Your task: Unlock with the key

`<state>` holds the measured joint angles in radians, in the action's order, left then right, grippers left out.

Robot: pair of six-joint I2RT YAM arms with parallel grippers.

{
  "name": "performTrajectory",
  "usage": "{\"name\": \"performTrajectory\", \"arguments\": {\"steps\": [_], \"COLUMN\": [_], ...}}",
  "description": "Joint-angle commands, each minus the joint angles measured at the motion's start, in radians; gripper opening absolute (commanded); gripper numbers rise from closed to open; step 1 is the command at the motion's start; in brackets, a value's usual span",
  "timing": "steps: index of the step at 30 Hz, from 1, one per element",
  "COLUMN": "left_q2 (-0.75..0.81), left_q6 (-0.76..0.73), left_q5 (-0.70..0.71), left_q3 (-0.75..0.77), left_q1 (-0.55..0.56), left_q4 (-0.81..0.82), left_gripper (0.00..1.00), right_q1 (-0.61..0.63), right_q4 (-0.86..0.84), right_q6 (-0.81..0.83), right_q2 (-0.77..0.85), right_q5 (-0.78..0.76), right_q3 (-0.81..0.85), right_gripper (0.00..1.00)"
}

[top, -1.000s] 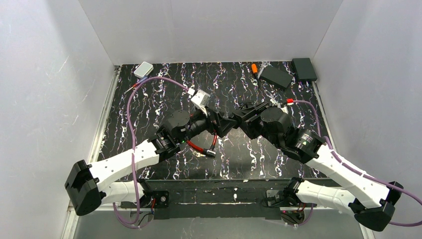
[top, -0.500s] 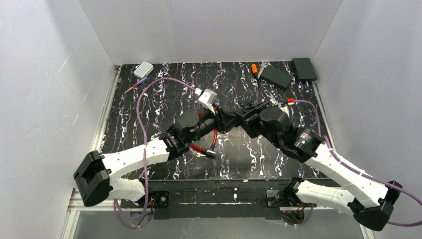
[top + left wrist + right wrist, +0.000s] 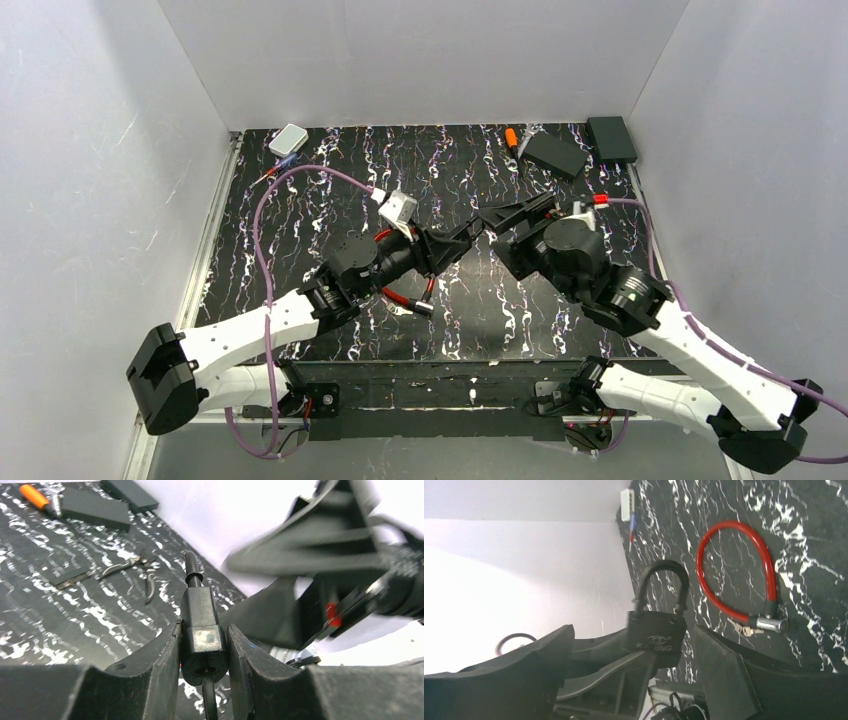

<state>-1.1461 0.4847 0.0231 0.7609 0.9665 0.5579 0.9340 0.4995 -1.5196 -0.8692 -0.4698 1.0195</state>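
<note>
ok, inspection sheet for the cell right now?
Surface: black marbled mat.
Job's things: padlock, shackle looks closed; key not made out.
Clutter: red cable lock with keys, screwdriver, black boxes, white box, pliers.
End effectors: left end effector shut on padlock; right end effector open, not touching it.
Cables: purple cable looped off each arm.
Surroundings: white walls.
</note>
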Motion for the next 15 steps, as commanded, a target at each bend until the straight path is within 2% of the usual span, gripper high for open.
{"name": "performTrajectory", "arguments": {"steps": [1, 9, 15], "left_q2": [0.085, 0.099, 0.084], "left_q6": [-0.075, -0.133, -0.181], "left_q5": [-0.009, -0.109, -0.139], "left_q3": [-0.024, -0.015, 0.009], "left_q1": [-0.024, -0.027, -0.027], "left_q4": [0.020, 0.014, 0.008], "left_gripper": [0.00, 0.00, 0.00], "right_q1": [-0.010, -0.011, -0.010], "right_q4": [0.004, 0.053, 0.054], "right_q6": [0.056, 0.024, -0.039], "right_q2": [0.067, 0.057, 0.009], "right_q5": [-0.118, -0.112, -0.029], "right_q3": [0.056, 0.051, 0.019], "right_gripper": [0.98, 0.98, 0.96]}}
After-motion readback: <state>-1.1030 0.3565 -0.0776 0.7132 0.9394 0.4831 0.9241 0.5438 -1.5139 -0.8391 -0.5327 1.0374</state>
